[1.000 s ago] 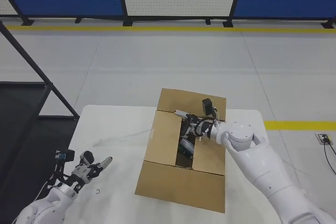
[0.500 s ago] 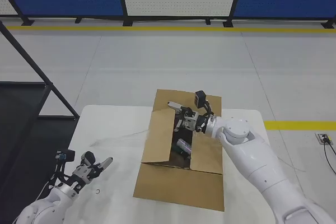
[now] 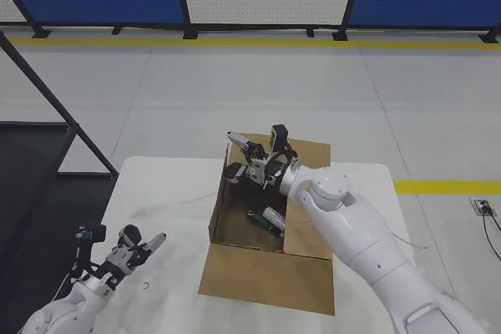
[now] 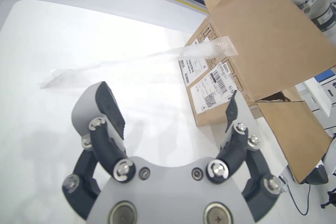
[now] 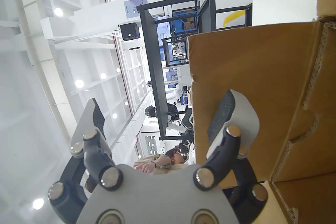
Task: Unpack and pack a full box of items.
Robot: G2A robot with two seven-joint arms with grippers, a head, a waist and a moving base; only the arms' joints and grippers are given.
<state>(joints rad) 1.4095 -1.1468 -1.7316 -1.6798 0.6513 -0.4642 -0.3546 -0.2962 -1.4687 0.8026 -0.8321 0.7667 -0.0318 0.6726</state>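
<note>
— Right gripper (image 3: 241,157) has gone from the middle of the box (image 3: 267,275) to the side nearest the left arm since a second ago. The flap (image 3: 218,209) on that side lay over the opening then and now stands upright
— Is it clamped on the flap?
— No. In the right wrist view the fingers (image 5: 244,114) are spread wide. The flap's (image 5: 262,72) free edge sits in the gap between them, one finger lies across the cardboard face, and the other is out in open air. I cannot tell whether that finger presses the card or only sits just beside it
— And the box itself?
— It stands on the table (image 3: 167,184), towards the right arm's side. With the flap up the opening shows, and a few items (image 3: 267,219) lie at the bottom. Clear tape (image 4: 157,54) runs from the flap down onto the table
— Where is the other arm?
— Left gripper (image 3: 146,240) hangs over the table's near corner, well apart from the box. Its fingers (image 4: 110,104) are apart too, with nothing between them, and they point towards the box's labelled side
</note>
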